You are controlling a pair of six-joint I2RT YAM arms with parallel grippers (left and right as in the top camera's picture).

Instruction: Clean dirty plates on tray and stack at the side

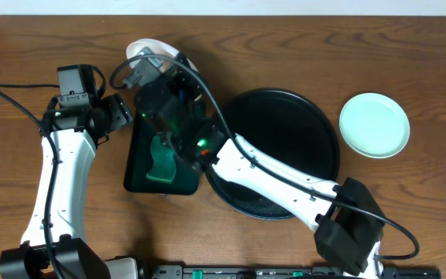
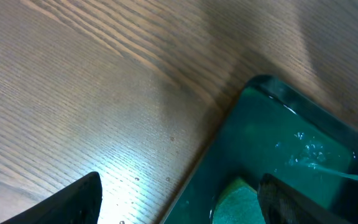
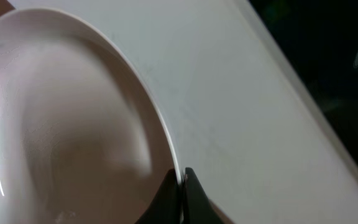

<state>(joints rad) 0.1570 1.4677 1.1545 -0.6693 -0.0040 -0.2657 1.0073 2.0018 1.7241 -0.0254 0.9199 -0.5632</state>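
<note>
Right tool (image 3: 180,183): pinched tight on the rim of the white plate (image 3: 61,124); fingertips meet on the edge, with nothing else between them

Left tool (image 2: 179,186): wide and empty; fingers spread by the far left corner of the green tray (image 2: 278,137)

White plate, place: off the black tray (image 1: 320,116); carried just past the right tool's fingertips, over the far end of the green tray; mostly masked by the arm in the overhead view

White plate, bearing from left tool: ahead of it and off toward the right arm's side; near but not touching; the right arm already has it, so the left is the free one

White plate, axis and facing: round, so no long axis to line up; the hollow face is turned toward the right wrist camera and runs away to the left of the fingertips; exact tilt cannot be told; no smear shows on the part in view

Sponge (image 2: 235,202): pale green, lying in the green tray between and just below the left tool's fingers; glints suggest water in that tray

Mint plate (image 1: 374,124): flat on the surface (image 2: 73,74), beyond the black tray's far side from both tools; looks clean

Black tray: bare where the arm does not cover it; a third plate is not in view

Step, as judged: plate held up for wiping; the left tool would drop onto the sponge and carry it to the hollow face

Risk, as judged: an edge pinch may slip under wiping pressure
</note>
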